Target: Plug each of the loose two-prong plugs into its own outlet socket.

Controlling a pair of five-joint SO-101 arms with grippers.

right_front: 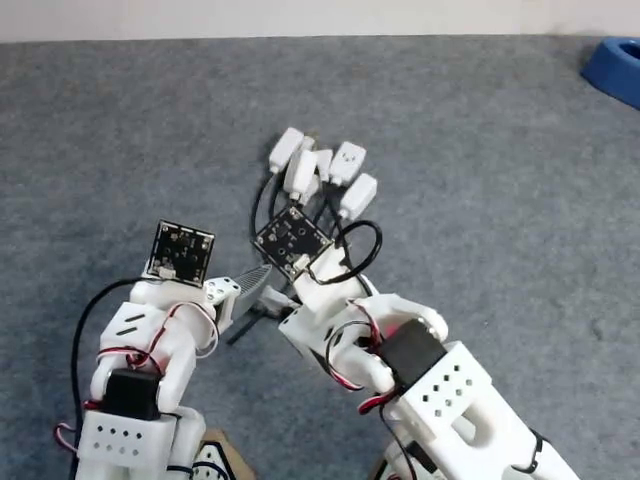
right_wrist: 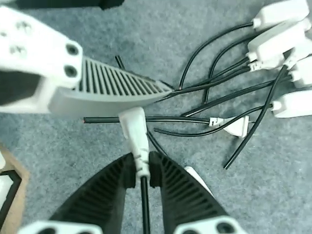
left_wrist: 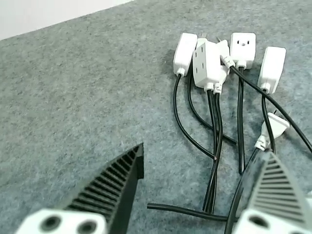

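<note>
Right jaws pinch plug [right_wrist: 135, 127] at cord end so, we guess, it can go in nose-first; sockets [right_front: 322, 165] cluster just beyond on counter [right_front: 500, 150]; left jaws gape alongside, free to brace.

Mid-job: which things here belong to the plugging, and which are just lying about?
Job: outlet sockets; loose plug; held plug in right tool; black cords.
Lying about: blue object at the far corner; cardboard.

Grey felt table [right_front: 120, 120], white sockets [right_front: 347, 160], black cords [left_wrist: 240, 122]
</note>
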